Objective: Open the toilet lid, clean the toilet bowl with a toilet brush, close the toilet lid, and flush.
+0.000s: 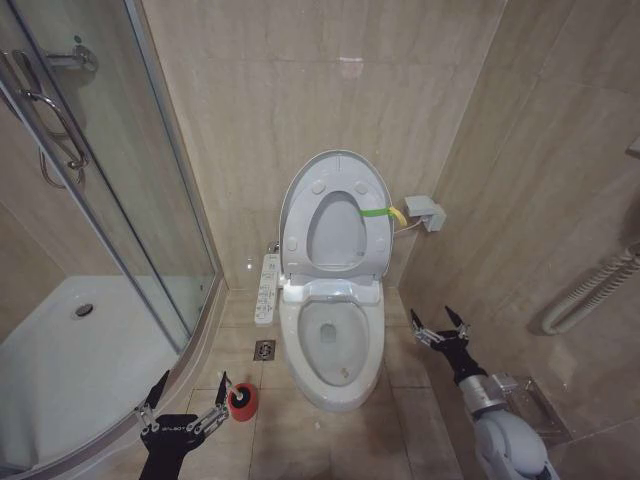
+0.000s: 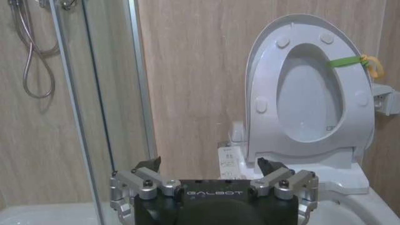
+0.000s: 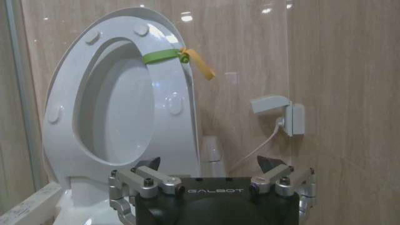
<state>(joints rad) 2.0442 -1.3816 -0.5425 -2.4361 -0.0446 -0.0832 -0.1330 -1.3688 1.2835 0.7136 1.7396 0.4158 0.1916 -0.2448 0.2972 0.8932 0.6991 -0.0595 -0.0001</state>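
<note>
The toilet lid [image 1: 335, 235] stands upright against the back wall. The white ring seat [image 1: 296, 243] is raised against it, and a green-yellow strap [image 1: 378, 212] sits at its right edge. Below, the toilet bowl [image 1: 290, 335] lies uncovered, with its button panel [image 1: 267, 288] on the left. A red round holder [image 1: 241, 401] sits on the floor left of the bowl; a thin white brush handle rises from its centre. My left gripper [image 1: 192, 385] hangs open just left of the holder. My right gripper [image 1: 433, 318] hangs open to the right of the bowl. The lid [image 2: 309, 93] [image 3: 122, 112] faces both wrist cameras.
A curved glass shower enclosure [image 1: 120, 200] with a white tray [image 1: 60, 350] fills the left side. A floor drain [image 1: 264, 349] lies left of the bowl. A grey wall box [image 1: 425, 212] with a cable sits right of the lid. A clear box [image 1: 535, 405] and a ribbed hose [image 1: 590, 290] stand at the right wall.
</note>
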